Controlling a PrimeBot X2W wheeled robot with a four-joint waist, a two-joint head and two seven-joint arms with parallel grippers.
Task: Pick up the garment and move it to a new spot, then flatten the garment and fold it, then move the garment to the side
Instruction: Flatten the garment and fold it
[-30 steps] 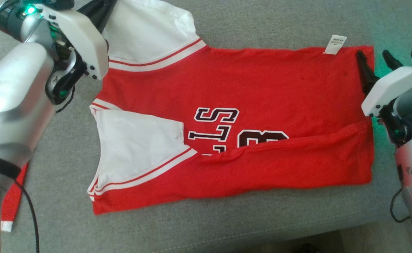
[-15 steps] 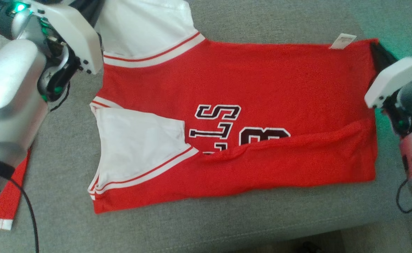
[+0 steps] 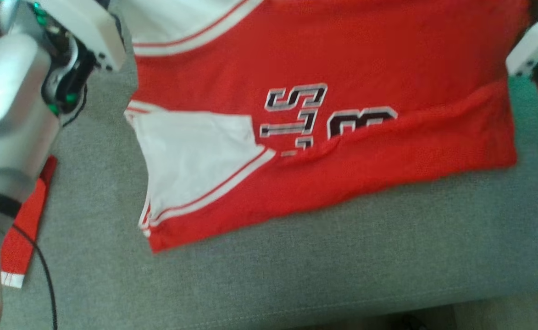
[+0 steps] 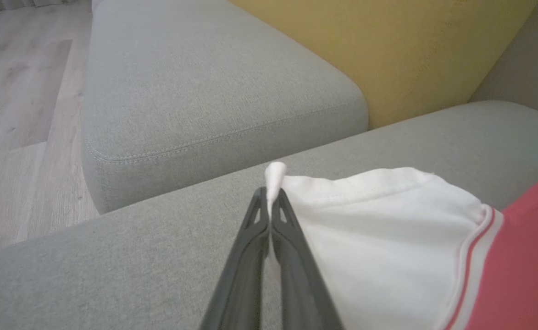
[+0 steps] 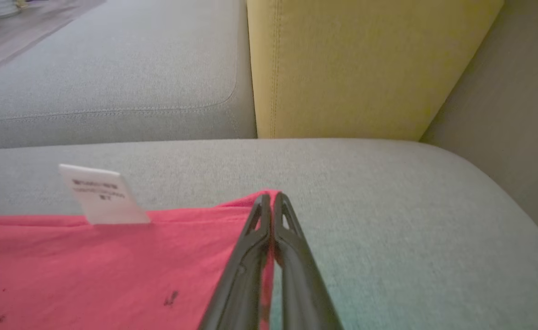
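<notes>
The garment is a red jersey with white sleeves and dark lettering, spread on the grey sofa seat. Its near edge is folded up over the lettering. In the left wrist view my left gripper is shut on the tip of a white sleeve. In the right wrist view my right gripper is shut on a red corner of the garment, beside its white label. In the head view my left wrist is at the top left and my right wrist at the top right.
Another red cloth with a white band lies under my left forearm. A yellow cushion stands behind the seat, with a second grey seat and wood floor beyond. The sofa's front seam runs along the bottom.
My right gripper has shut on the garment's red corner. The garment now sits higher and larger in the head view, its far edge out of the picture, and both wrists appear further up and outward there.
</notes>
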